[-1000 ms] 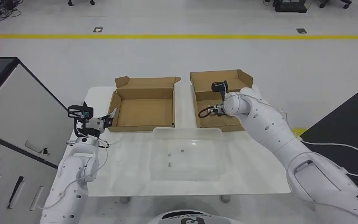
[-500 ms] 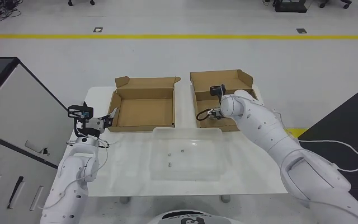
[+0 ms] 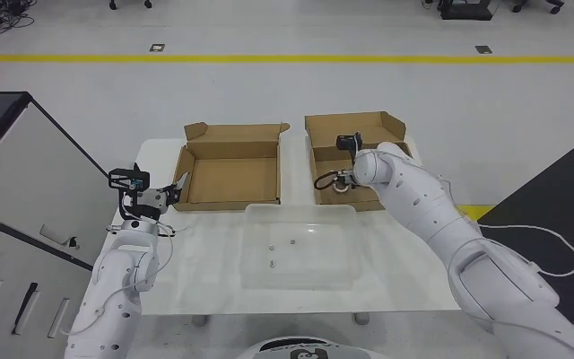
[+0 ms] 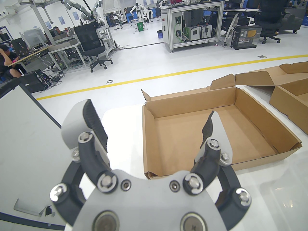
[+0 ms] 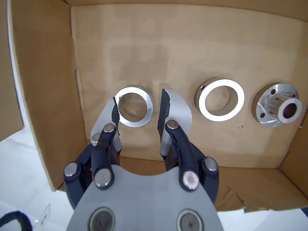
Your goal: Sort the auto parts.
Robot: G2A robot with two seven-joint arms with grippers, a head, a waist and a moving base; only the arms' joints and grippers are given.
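Note:
In the right wrist view, a metal ring lies flat on the floor of the right cardboard box. My right gripper hangs low over it, open, with the ring between its fingertips; one fingertip is at the ring's edge and the other stands a little off. Beside it lie a larger ring and a flanged hub. In the top view the right gripper is inside the right box. My left gripper is open and holds nothing, just outside the left box, whose floor is bare.
A clear shallow tray sits at the table's middle in front of both boxes, with a few small parts in it. The left box and right box stand side by side at the back. A grey panel stands left of the table.
The right arm has shifted slightly to the left inside the right box. The left arm has not moved.

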